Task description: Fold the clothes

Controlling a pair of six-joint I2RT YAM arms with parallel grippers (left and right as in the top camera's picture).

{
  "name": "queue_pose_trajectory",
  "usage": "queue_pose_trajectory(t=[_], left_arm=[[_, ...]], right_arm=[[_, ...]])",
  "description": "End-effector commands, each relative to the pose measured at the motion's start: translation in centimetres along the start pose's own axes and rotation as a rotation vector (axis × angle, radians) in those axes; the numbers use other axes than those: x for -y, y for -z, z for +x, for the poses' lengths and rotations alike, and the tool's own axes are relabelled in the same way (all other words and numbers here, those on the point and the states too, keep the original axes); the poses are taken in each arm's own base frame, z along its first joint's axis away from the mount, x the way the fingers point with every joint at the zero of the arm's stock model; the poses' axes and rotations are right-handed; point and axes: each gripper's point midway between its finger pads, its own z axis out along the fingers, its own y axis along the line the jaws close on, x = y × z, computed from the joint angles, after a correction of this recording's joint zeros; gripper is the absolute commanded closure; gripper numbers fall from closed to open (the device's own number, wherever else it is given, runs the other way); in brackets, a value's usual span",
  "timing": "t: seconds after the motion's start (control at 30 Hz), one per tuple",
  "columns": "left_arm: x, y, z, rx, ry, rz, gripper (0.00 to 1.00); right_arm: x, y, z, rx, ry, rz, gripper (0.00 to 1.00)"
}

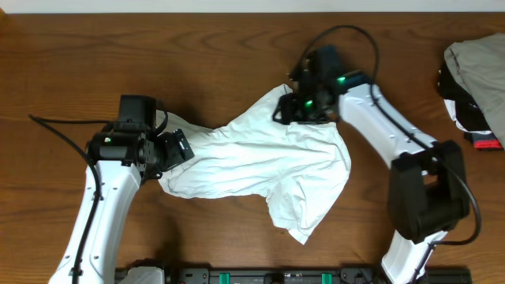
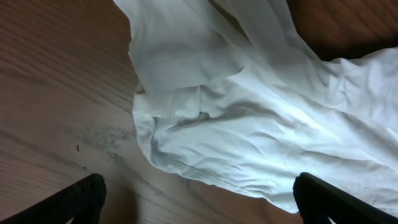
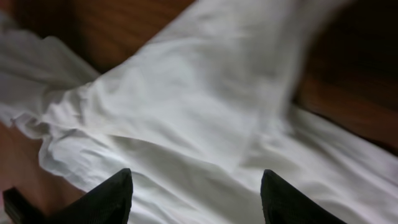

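Wrinkles cover the white T-shirt (image 1: 260,162), which lies in a crumpled sprawl across the middle of the wooden tabletop (image 1: 197,47). One peak of cloth reaches toward the far side and a flap trails toward the near edge. The left jaws stand wide at the shirt's left end. Their dark fingers (image 2: 78,198) sit on either side of the hem and grip nothing. The right jaws hang over the far peak, fingers (image 3: 112,199) parted above the cloth, and no grip shows. A heap of beige-grey, black and red garments (image 1: 477,79) sits at the far right edge, well apart from the shirt.
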Motion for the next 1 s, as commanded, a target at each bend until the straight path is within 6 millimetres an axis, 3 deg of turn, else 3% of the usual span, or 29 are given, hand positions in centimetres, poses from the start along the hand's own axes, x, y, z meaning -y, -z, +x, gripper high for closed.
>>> queue_pose_trajectory(t=[0.0,0.13,0.43,0.67,0.97], left_arm=[[-0.1,-0.2,0.4,-0.019,0.013,-0.008,0.02],[-0.3,-0.2,0.7,-0.028,0.011,-0.017,0.02],[-1.0,-0.2,0.6,-0.021,0.01,-0.052,0.02],[-0.9,-0.2,0.5,-0.015,0.01,-0.049,0.02],[-0.9,-0.2,0.6,-0.017,0.011,-0.05,0.02]], right_arm=[[-1.1,-2.2,1.2,-0.048,-0.019,0.013,0.36],[0.1,-2.8,1.7,-0.046,-0.037,0.115,0.36],[2.9,-1.6,0.9,-0.035,-0.08,0.146,0.39],[2.4,-1.7,1.5,-0.07,-0.034,0.079,0.4],[2.2,-4.3,2.5,-0.115,-0.031,0.056,0.41]])
